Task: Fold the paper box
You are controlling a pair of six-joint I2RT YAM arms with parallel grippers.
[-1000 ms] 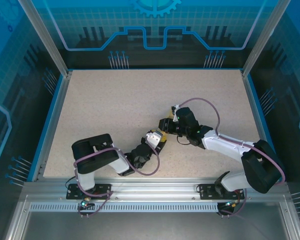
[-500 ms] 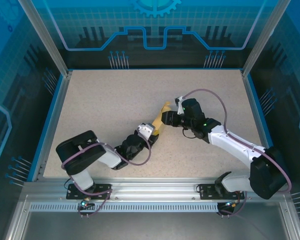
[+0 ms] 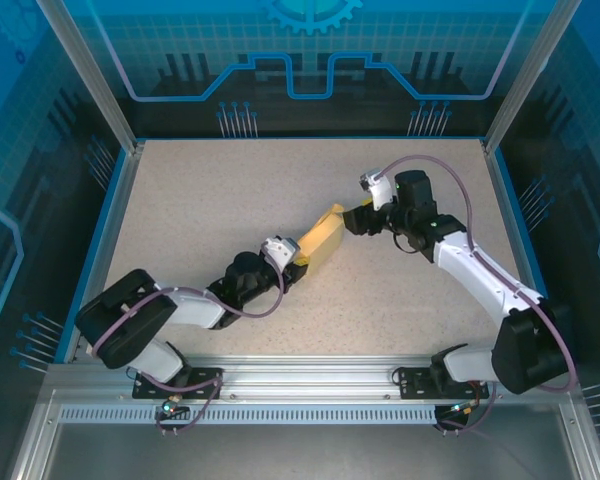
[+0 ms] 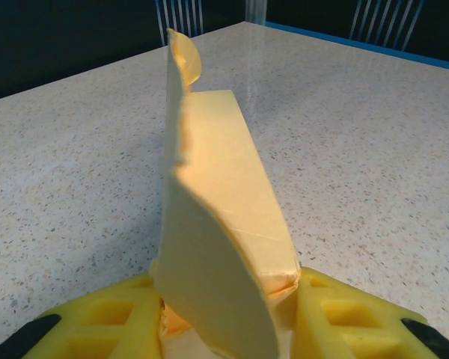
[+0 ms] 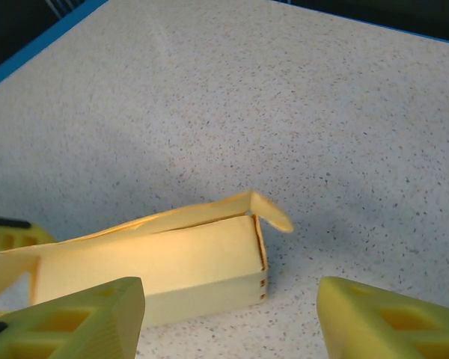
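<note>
Jaws of the left gripper (image 4: 224, 325) are clamping the near end of the paper box (image 4: 226, 202), one yellow finger pressing on each side. The box is stretching straight away from them across the speckled table (image 4: 374, 149), with a loose flap standing up along one long edge and curling over at the far tip. Jaws of the right gripper (image 5: 230, 314) are standing wide apart, gripping nothing. The box's far end is lying just ahead of them, in plain view, with another part of the box hidden behind one finger; whether it is touching that finger I cannot tell.
</note>
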